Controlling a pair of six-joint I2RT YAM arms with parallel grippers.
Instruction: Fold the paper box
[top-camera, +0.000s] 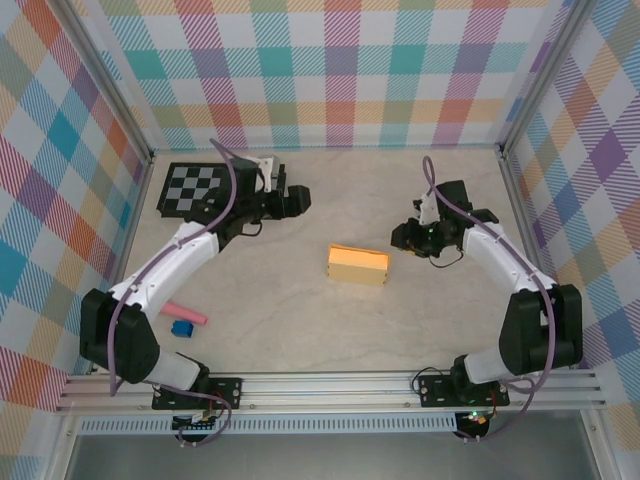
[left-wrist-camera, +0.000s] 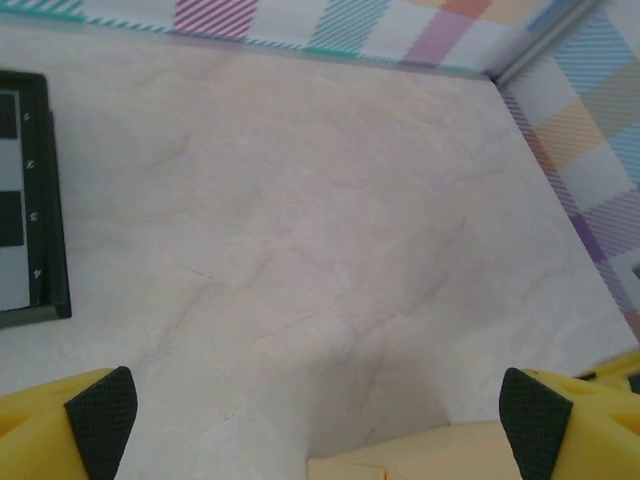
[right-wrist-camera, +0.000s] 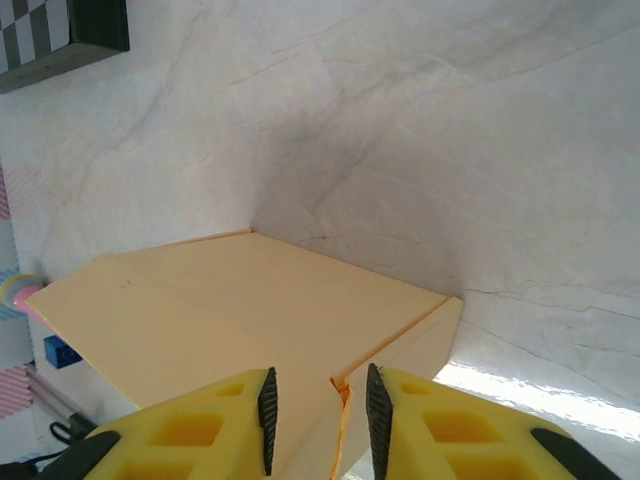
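The paper box (top-camera: 358, 265) lies in the middle of the bench (top-camera: 300, 320), seemingly folded shut, the left pincer (left-wrist-camera: 318, 410) gaping wide and empty, the right pincer (right-wrist-camera: 320, 400) narrowly parted over its end, gripping nothing, so little appears left.

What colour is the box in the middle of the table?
Plain yellow-orange, with no pattern. The box shows best in the right wrist view.
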